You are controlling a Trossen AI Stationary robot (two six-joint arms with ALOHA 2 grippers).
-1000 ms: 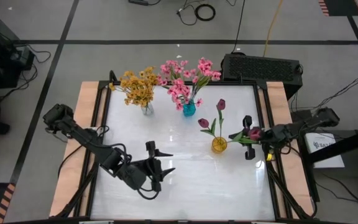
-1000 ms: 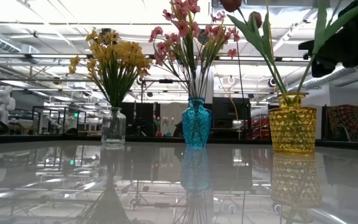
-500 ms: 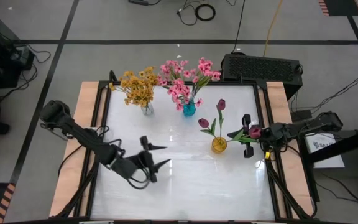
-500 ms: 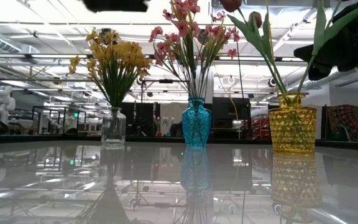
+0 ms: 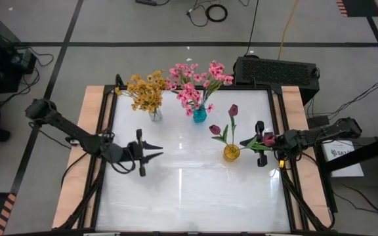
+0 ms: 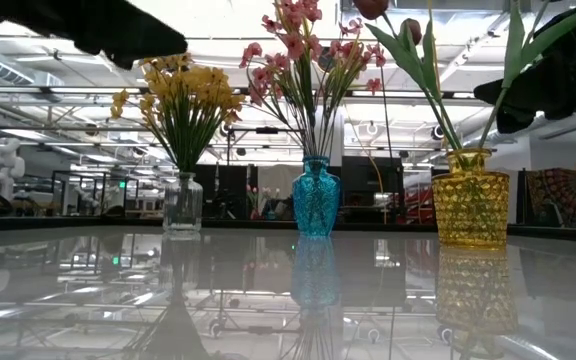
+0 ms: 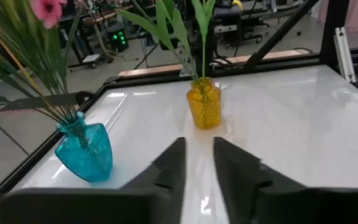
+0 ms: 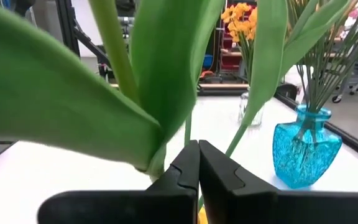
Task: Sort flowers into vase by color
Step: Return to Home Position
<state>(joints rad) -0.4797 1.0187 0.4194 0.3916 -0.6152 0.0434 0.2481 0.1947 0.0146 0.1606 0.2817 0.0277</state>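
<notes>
In the yellow vase [image 5: 231, 154], magenta tulip buds [image 5: 233, 110] splay on leafy stems.

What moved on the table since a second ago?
The left gripper, open and empty, pulled back from the table's middle toward its left side. The right gripper stayed shut beside the dark tulip at the yellow vase. Everything else kept its place.
</notes>
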